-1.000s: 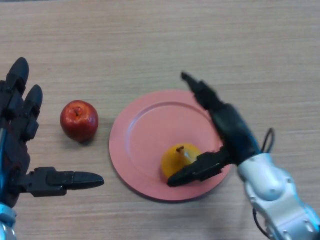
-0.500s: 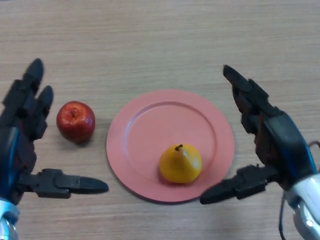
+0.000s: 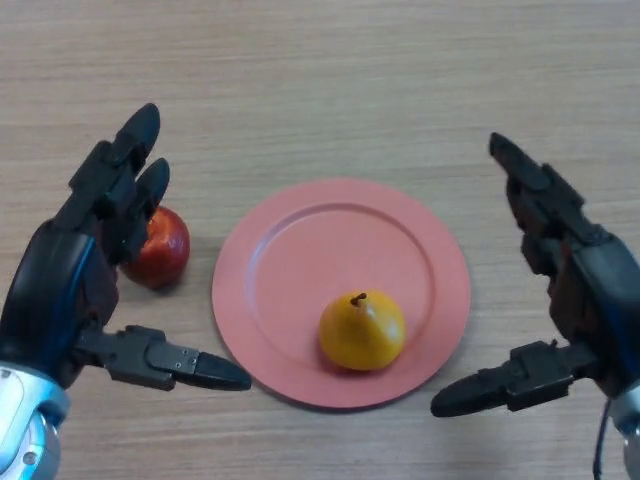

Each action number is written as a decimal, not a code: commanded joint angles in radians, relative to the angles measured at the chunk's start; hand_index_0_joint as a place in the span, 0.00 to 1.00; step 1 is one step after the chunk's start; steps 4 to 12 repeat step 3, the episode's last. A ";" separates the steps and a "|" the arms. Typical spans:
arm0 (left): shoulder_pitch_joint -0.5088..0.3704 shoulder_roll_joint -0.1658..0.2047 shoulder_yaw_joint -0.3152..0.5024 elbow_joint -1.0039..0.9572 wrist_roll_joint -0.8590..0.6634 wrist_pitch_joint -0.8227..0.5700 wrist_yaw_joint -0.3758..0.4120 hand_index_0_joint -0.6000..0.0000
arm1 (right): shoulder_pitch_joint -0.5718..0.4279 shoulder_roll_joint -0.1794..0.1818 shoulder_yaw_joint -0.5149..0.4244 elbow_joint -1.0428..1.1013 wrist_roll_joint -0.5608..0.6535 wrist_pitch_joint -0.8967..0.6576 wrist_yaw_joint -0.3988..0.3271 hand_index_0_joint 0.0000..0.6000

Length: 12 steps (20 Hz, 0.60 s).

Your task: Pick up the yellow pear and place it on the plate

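Note:
The yellow pear stands upright on the pink plate, on its near right part, stem up. My right hand is open to the right of the plate, clear of the pear, thumb pointing left near the plate's front edge. My left hand is open to the left of the plate, its fingers over part of a red apple, its thumb pointing right toward the plate's near left rim.
The red apple lies on the wooden table just left of the plate, partly hidden behind my left fingers.
My right hand has let go of the pear and drawn back to the right off the plate. My left hand has moved right and forward, now partly covering the apple. The pear stays on the plate.

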 commanded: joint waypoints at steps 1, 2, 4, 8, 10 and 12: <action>-0.031 0.030 0.036 -0.051 -0.038 -0.084 -0.023 1.00 | -0.017 -0.020 -0.060 -0.077 0.039 -0.121 -0.013 0.00; -0.029 0.029 0.038 -0.048 -0.041 -0.091 -0.026 1.00 | -0.020 -0.020 -0.065 -0.072 0.042 -0.122 -0.013 0.00; -0.030 0.030 0.040 -0.048 -0.046 -0.090 -0.026 1.00 | -0.021 -0.021 -0.072 -0.063 0.045 -0.128 -0.012 0.00; -0.030 0.030 0.040 -0.048 -0.046 -0.090 -0.026 1.00 | -0.021 -0.021 -0.072 -0.063 0.045 -0.128 -0.012 0.00; -0.030 0.030 0.040 -0.048 -0.046 -0.090 -0.026 1.00 | -0.021 -0.021 -0.072 -0.063 0.045 -0.128 -0.012 0.00; -0.030 0.030 0.040 -0.048 -0.046 -0.090 -0.026 1.00 | -0.021 -0.021 -0.072 -0.063 0.045 -0.128 -0.012 0.00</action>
